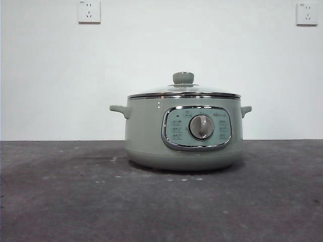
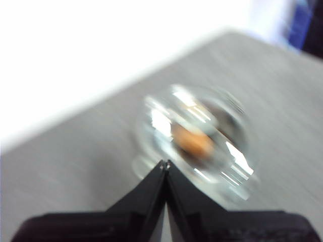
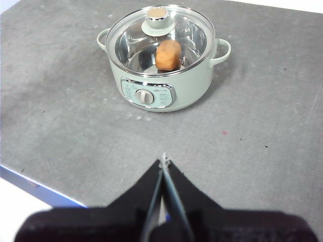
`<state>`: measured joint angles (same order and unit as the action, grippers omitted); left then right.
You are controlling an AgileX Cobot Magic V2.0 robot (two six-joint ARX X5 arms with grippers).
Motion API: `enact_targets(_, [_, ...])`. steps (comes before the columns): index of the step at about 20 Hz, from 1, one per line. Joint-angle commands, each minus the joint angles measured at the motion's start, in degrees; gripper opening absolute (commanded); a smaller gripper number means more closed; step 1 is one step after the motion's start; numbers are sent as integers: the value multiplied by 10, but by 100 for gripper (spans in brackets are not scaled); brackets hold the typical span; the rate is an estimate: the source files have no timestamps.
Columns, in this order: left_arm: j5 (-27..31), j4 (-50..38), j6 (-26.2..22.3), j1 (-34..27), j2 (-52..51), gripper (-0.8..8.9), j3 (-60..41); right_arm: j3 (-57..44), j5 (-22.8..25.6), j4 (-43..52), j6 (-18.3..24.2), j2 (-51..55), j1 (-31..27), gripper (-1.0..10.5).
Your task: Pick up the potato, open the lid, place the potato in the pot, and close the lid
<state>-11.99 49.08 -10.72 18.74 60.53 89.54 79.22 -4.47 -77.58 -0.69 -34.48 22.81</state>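
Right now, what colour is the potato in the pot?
Orange-brown; the potato shows best through the lid in the right wrist view.

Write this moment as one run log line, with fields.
potato: inside pot | lid: closed on pot | left gripper: shut, empty | right gripper: shut, empty
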Motion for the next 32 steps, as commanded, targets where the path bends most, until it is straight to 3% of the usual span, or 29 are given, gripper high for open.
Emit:
enact_targets(1, [-61,-77,-39,-70,-62,-4,-71,-4,1,-13,-5,1,0,1])
enact_targets(4, [-71,-204,-44,-151,-165,-4,-235,-4,2,-13,-5,-3,0,1])
enact_targets(6, [-42,-278,-46,-191,-237,-4,-360,-4,4,-13,-5,-5,0,1])
enact_targets(11, [-30,-410,-45,-221,-394,-4,-636,-4,5,-13,-5,-7,0,1])
enact_targets(14, [-29,-442,-30,-223,-465,-4,-750,-4,4,-13,-5,-7,0,1])
enact_targets(23, [0,-425,18,-238,-605,-4,-883,-4,4,-13,-5,-7,0,2])
enact_targets(32, [-4,-402,35,-249,-599,-3,-891,-4,5,-13,-5,-10,0,2])
